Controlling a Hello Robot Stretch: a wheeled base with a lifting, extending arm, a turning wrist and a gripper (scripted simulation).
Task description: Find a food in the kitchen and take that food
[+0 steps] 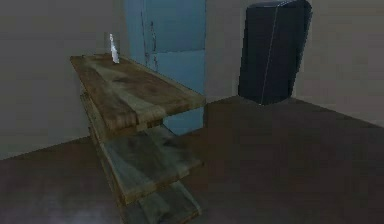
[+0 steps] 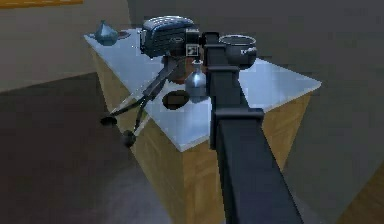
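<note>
The robot's dark arm [image 2: 240,150] rises from the arm side view's bottom edge and reaches out over a pale-topped bench [image 2: 285,80] with wooden sides. At its end the hand [image 2: 120,130] points its two thin fingers down and left, out over the bench's left edge. Only the bench's wooden side and the floor lie behind the fingertips, so the hand holds nothing.

By my reading the search is largely done and the taking is not. The robot is already at a kitchen bench with its arm out, but no food has been lifted. The likeliest candidate is a rounded red-brown lump [image 2: 180,70] on the bench, just under the hand's dark body. It is too small to name, and I cannot tell whether the hand touches it. Still to do are settling the fingers on the food, gripping it and raising it clear.

As for containers, a dark metal bowl [image 2: 237,48] stands on the bench beside the arm's end, and its contents cannot be made out. A grey cone-shaped thing [image 2: 103,33] sits at the far corner.

In the forward view a blue fridge [image 1: 165,50] stands with its doors closed behind a wooden shelf unit [image 1: 135,95]. The unit carries a small white bottle [image 1: 113,47] on its top board. A dark bin [image 1: 272,50] stands against the wall.
</note>
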